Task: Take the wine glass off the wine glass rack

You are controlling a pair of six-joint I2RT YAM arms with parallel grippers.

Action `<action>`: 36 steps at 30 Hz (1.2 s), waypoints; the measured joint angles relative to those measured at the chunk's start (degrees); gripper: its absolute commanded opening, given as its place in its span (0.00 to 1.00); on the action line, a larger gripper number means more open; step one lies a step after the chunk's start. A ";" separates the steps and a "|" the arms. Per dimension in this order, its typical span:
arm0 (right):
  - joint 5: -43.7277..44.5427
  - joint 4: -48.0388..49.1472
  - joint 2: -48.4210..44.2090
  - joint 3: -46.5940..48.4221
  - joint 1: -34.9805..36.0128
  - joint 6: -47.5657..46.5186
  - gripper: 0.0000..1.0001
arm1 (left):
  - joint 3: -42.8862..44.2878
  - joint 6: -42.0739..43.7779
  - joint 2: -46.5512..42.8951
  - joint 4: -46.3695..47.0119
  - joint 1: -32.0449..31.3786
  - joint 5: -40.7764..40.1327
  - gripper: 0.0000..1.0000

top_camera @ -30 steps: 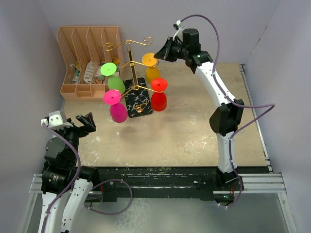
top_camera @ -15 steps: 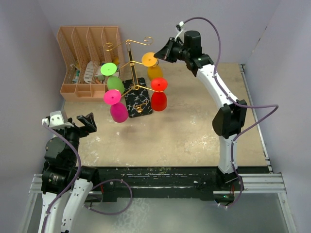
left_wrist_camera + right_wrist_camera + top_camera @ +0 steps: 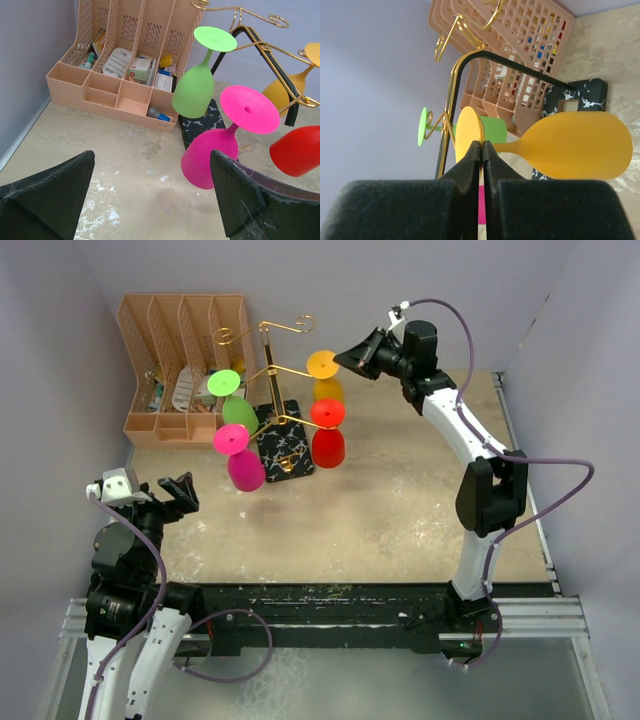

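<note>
The gold wire wine glass rack [image 3: 268, 365] stands on its black veined base [image 3: 284, 443] at the back of the table. Green [image 3: 224, 382], pink [image 3: 231, 440] and red [image 3: 327, 414] wine glasses hang upside down from its arms. My right gripper [image 3: 346, 361] is shut on the foot disc of the yellow wine glass [image 3: 323, 365], edge-on between the fingertips in the right wrist view [image 3: 469, 131], with the bowl [image 3: 577, 145] to the right. The glass is at the outer end of a gold arm; I cannot tell whether it is free of the hook. My left gripper [image 3: 178, 489] is open and empty, low at the left.
A tan slotted desk organiser [image 3: 180, 365] with small items stands at the back left, behind the rack. In the left wrist view the pink glass [image 3: 212, 155] and green glass [image 3: 194, 90] hang just beyond my open left fingers [image 3: 247, 200]. Pale lavender walls close both sides.
</note>
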 measured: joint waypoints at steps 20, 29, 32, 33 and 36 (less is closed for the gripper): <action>-6.80 6.34 0.00 -0.74 0.79 4.52 0.00 | 0.00 0.00 0.02 0.00 0.00 -0.02 1.00; -7.56 4.26 2.40 6.10 3.10 4.02 0.00 | 0.00 0.00 0.04 0.00 0.00 -0.02 1.00; -7.74 3.67 4.22 8.66 3.74 3.87 0.00 | 0.00 0.00 0.04 0.00 0.00 -0.02 1.00; -7.72 3.63 5.03 9.46 3.87 3.82 0.00 | 0.00 0.00 0.04 0.00 0.00 -0.02 1.00; -7.58 3.45 7.37 11.43 4.11 3.74 0.00 | 0.00 0.00 0.04 0.00 0.00 -0.02 1.00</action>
